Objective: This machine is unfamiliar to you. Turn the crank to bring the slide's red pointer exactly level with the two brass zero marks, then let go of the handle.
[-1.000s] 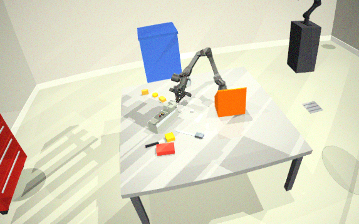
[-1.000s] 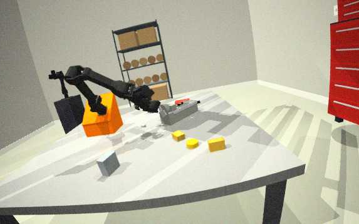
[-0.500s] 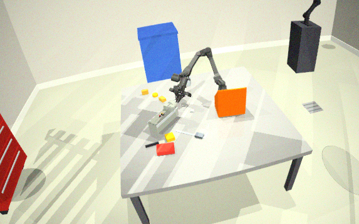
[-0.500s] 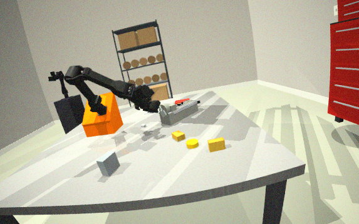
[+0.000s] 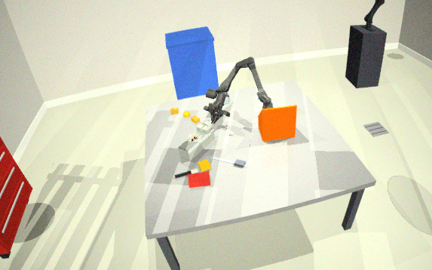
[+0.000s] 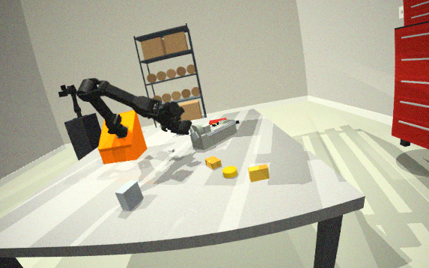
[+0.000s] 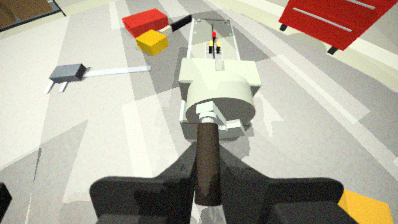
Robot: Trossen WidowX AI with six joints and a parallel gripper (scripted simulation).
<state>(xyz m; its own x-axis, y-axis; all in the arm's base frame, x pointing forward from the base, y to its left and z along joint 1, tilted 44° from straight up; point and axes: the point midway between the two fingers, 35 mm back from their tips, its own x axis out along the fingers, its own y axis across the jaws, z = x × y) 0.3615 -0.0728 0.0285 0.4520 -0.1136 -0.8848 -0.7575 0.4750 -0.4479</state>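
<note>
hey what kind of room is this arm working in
Likely a workshop or storeroom: a red tool chest, a metal shelf rack of boxes and rolls, and a grey worktable.

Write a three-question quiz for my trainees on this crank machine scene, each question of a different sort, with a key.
1. True or false: the end effector is shut on the crank handle.
2. In the wrist view, the red pointer sits: A) nearer the camera than the brass marks; B) beyond them; C) level with them.
3. Fill in: the three yellow pieces lie on the ____.

Key: 1 true; 2 B; 3 table.
</note>
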